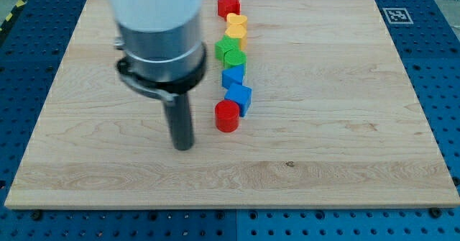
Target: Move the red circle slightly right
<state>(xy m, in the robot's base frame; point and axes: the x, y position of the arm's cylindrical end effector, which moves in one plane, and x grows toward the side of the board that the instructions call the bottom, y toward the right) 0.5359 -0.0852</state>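
The red circle [227, 116] is a short red cylinder near the board's middle. It touches the lower left of a blue cube [240, 97] at the bottom end of a column of blocks. My tip [183, 147] rests on the board to the left of the red circle and slightly below it, with a gap of bare wood between them. The rod rises into the large grey arm body [158, 32] at the view's upper left.
The column runs upward from the blue cube: another blue block [233, 76], two green blocks [230, 52], a yellow block [235, 31], another yellow block [238, 20] and a red star [228, 4] at the top. The wooden board [345, 126] lies on a blue perforated table.
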